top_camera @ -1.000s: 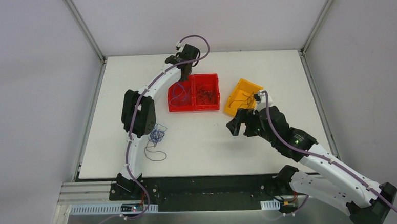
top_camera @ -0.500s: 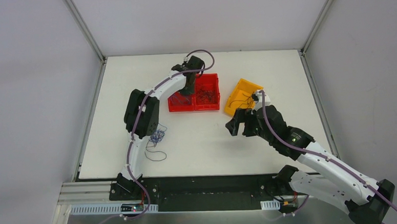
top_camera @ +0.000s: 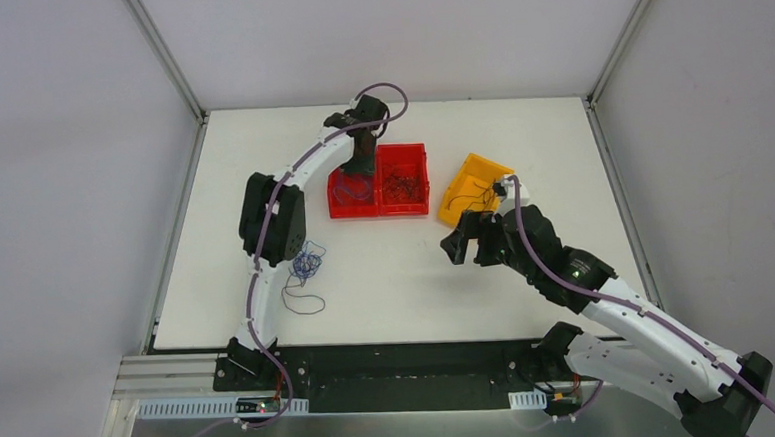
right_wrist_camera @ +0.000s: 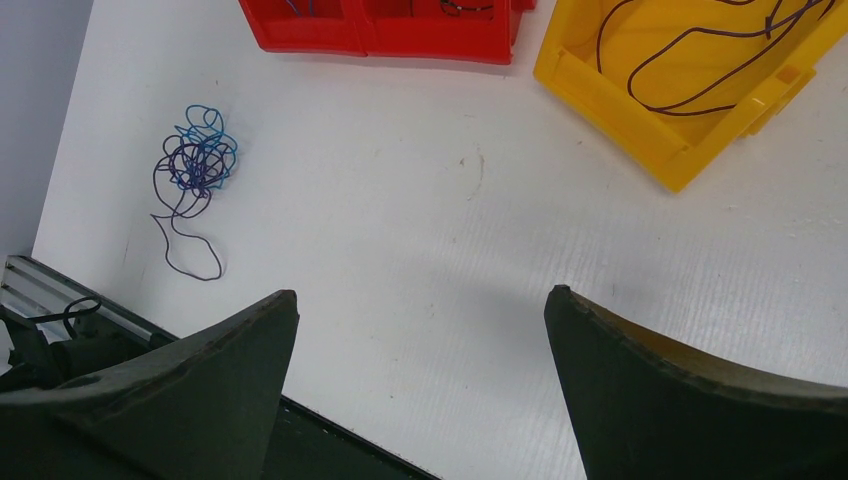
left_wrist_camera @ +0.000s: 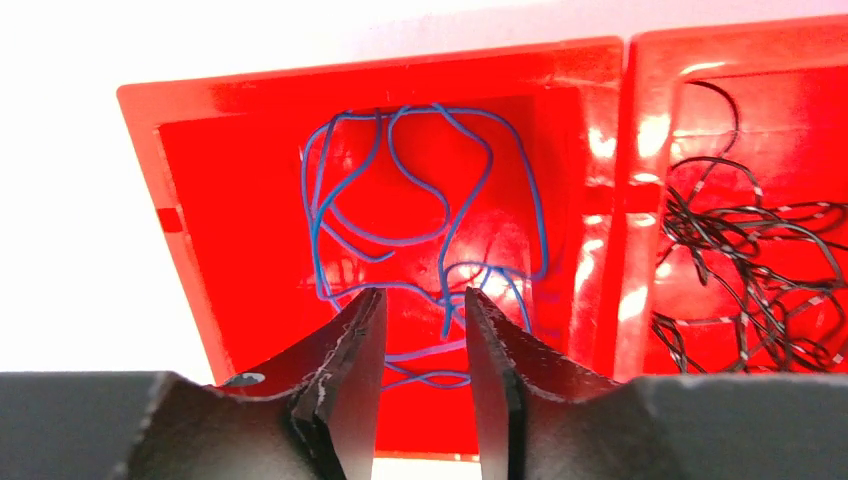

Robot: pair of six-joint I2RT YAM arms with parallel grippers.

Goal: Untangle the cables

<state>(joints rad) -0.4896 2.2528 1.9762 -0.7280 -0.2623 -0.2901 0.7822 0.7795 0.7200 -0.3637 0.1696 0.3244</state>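
Note:
A small knotted bundle of blue and dark cables [top_camera: 308,263] lies on the white table at the left, with one dark loop trailing toward the front; it also shows in the right wrist view [right_wrist_camera: 196,162]. Loose blue cables [left_wrist_camera: 400,210] lie in the left compartment of the red bin [top_camera: 379,212]. My left gripper [top_camera: 362,162] hangs over that compartment, its jaws slightly apart [left_wrist_camera: 420,295] and nothing between them. My right gripper [top_camera: 468,246] hovers wide open and empty [right_wrist_camera: 420,293] above the table's middle.
Black cables [left_wrist_camera: 750,270] fill the red bin's right compartment. A yellow bin [top_camera: 481,162] at the right, tilted, holds a dark cable [right_wrist_camera: 690,45]. The table's front edge and black rail [right_wrist_camera: 60,340] lie below the right gripper.
My left gripper has swung from behind the red bin to above its left compartment and come lower. The right gripper has barely moved.

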